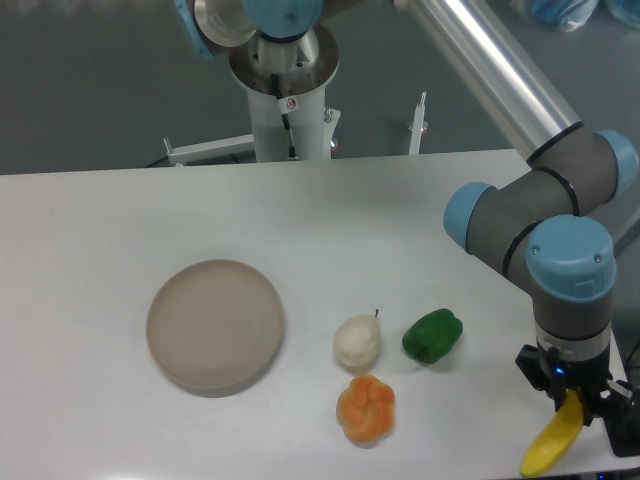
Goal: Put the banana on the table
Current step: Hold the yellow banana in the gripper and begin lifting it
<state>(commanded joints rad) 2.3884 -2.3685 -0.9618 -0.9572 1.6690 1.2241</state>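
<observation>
The yellow banana (553, 440) hangs at the front right corner of the white table (300, 210), its lower tip close to the table's front edge. My gripper (572, 402) is shut on its upper end, holding it tilted. Whether the lower tip touches the tabletop I cannot tell.
A round beige plate (216, 326) lies left of centre. A white pear-like fruit (357, 341), a green pepper (432, 335) and an orange fruit (366, 408) sit together left of the gripper. The arm's base stands behind the table's far edge.
</observation>
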